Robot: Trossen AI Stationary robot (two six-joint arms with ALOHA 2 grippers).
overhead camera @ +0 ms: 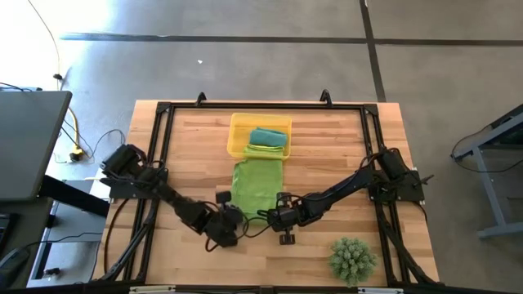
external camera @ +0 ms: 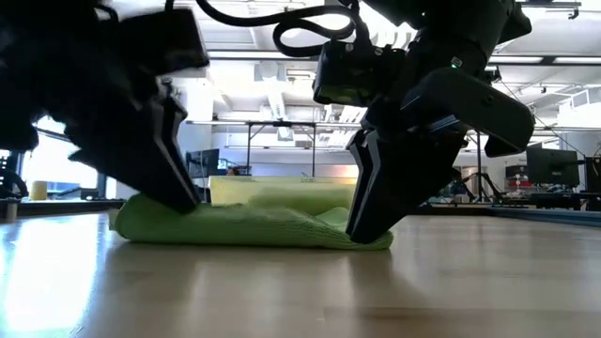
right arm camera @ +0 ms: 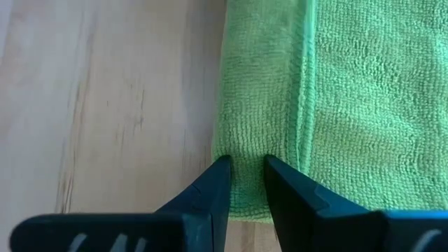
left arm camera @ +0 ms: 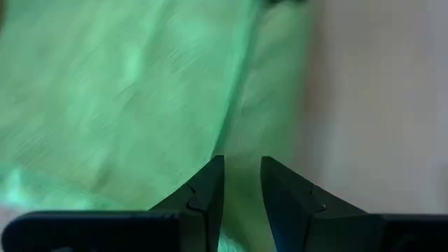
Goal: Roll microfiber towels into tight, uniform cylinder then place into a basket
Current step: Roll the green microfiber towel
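With our left gripper (overhead camera: pixel 231 219) and right gripper (overhead camera: pixel 274 216) each yet to pinch a near corner of the lime-green towel (overhead camera: pixel 257 186) at lower centre, below the basket (overhead camera: pixel 237 139), we risk a lopsided, loose roll if either thin pinch slips.

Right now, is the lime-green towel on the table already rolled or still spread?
Still spread, not rolled: the lime-green towel lies flat before the yellow tray, only its near edge folded over. Neither gripper pinches that edge yet.
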